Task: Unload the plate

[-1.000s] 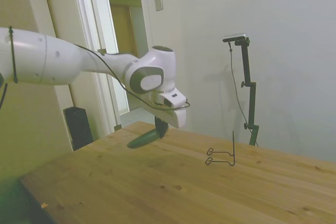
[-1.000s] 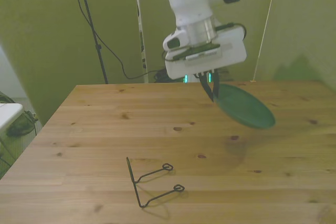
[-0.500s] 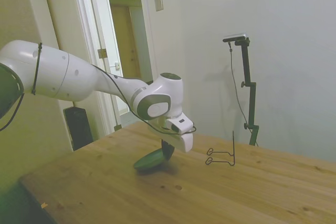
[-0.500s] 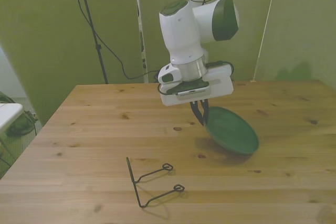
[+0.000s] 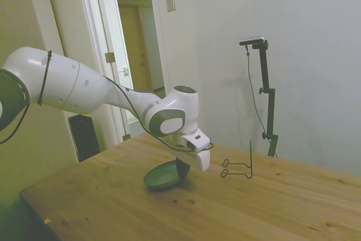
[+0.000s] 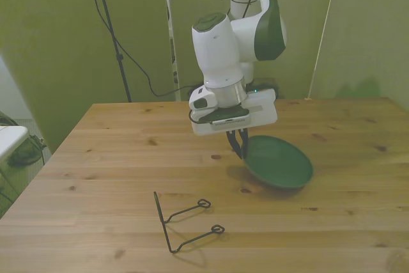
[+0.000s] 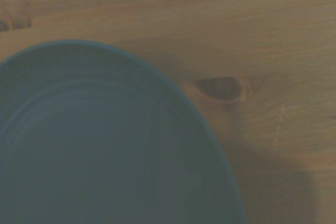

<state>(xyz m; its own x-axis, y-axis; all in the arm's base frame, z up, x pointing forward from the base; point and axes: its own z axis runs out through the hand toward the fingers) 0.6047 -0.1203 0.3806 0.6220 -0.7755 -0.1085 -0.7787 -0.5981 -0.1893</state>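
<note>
Wire stand (image 6: 185, 220) comes first on the front view's left, near the camera-side edge of the table (image 6: 96, 158), with nothing resting on it. Further right the hand (image 6: 239, 149) hangs low over the boards, its fingers pinched together on the near rim of the plate (image 6: 278, 161). From that grip the plate spreads away toward the front view's right, nearly flat. In the side view its far edge (image 5: 161, 176) looks to be at the wood or just above it; actual contact cannot be made out. The wrist view shows the dark green dish (image 7: 94, 145) close over the grain. My judgement: the plate is about set down well apart from the stand, and letting go and lifting clear is what remains.
</note>
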